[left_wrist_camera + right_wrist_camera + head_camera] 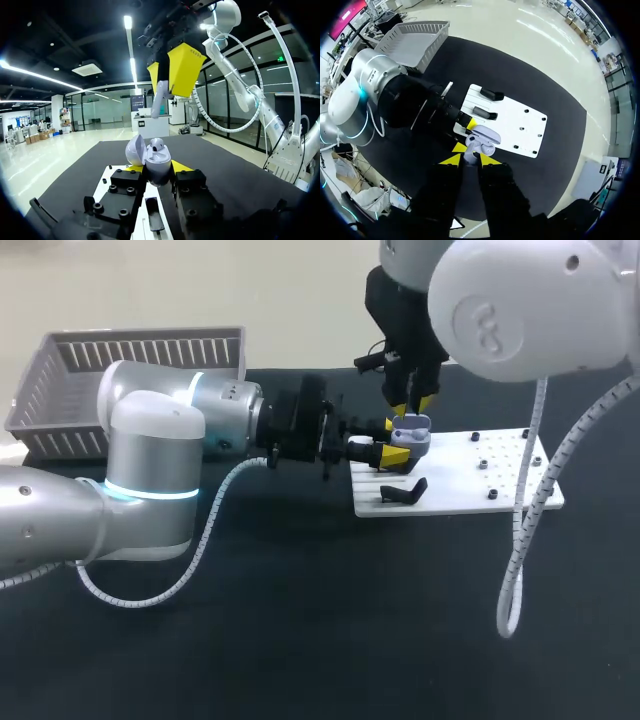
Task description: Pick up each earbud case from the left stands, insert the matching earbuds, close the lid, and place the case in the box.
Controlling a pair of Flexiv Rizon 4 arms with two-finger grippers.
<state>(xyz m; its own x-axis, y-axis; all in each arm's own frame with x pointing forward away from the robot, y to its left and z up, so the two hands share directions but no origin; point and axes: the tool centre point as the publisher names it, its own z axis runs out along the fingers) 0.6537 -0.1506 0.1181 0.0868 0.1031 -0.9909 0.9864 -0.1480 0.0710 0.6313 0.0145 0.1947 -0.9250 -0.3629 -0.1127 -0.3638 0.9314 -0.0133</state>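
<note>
Pale grey, the earbud case (159, 162) is sitting open between the fingers of the left gripper (392, 453), which are clamping it from both sides just above the left end of the white board (470, 475). Its lid (135, 150) is standing up beside the body. An earbud (159, 102) is hanging directly over the case, pinched narrowly in the right gripper (470, 159), which is pointing straight down.

By my reading the insertion step is in hand. One bud seems to be sitting in a well, so the next move is calling for a straight descent onto the free well, clear of the raised lid, then a release.

Two black stands (491, 94) are lying along the board's left end, close under the left gripper. Behind the left arm, the grey slatted box (130, 365) is waiting at the table's far-left corner.
</note>
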